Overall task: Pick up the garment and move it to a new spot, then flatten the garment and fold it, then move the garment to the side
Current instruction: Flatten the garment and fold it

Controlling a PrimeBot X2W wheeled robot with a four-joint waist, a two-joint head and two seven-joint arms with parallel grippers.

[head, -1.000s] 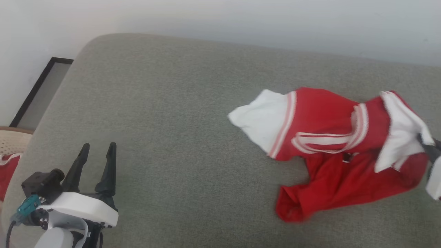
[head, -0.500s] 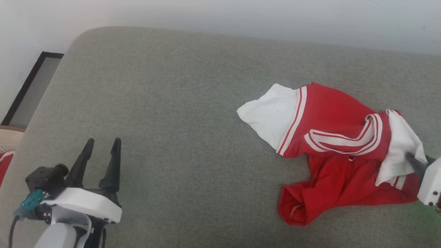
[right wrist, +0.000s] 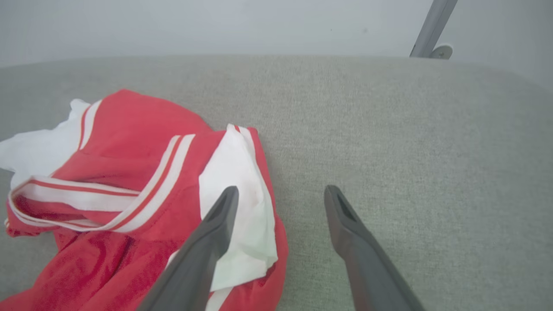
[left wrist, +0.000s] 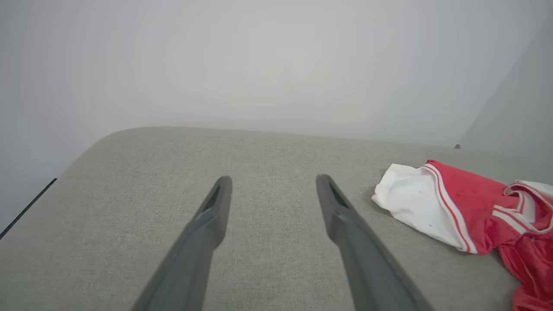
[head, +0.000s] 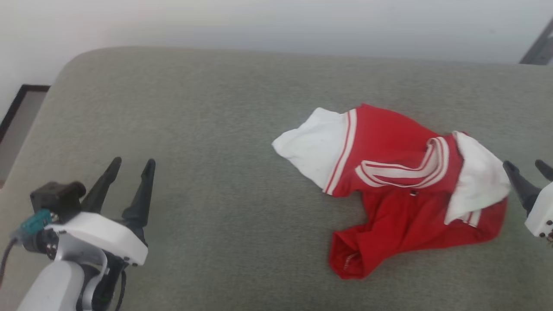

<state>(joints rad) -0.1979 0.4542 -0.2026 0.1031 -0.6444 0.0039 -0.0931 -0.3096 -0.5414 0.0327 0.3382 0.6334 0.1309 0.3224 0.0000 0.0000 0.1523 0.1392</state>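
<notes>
The garment (head: 389,181), a red T-shirt with white sleeves and striped trim, lies crumpled on the grey cushion right of centre. It also appears at the right edge of the left wrist view, garment (left wrist: 466,207), and at the left of the right wrist view, garment (right wrist: 129,181). My right gripper (head: 527,170) stands open just right of the shirt's white sleeve, holding nothing; in its own view the right gripper (right wrist: 278,192) has its left finger over that sleeve's edge. Far to the left my left gripper (head: 131,166) hangs open and empty over bare cushion, left gripper (left wrist: 272,181).
The grey upholstered cushion (head: 216,129) spans the scene, with a rounded far-left corner and a pale wall behind. A strip of grey floor edged by a dark skirting line shows at the left. A grey metal leg (right wrist: 432,26) shows beyond the cushion's far right.
My right gripper has opened and let go of the shirt's white sleeve, which now rests on the cushion. The head camera has shifted. The left gripper has stayed open.
</notes>
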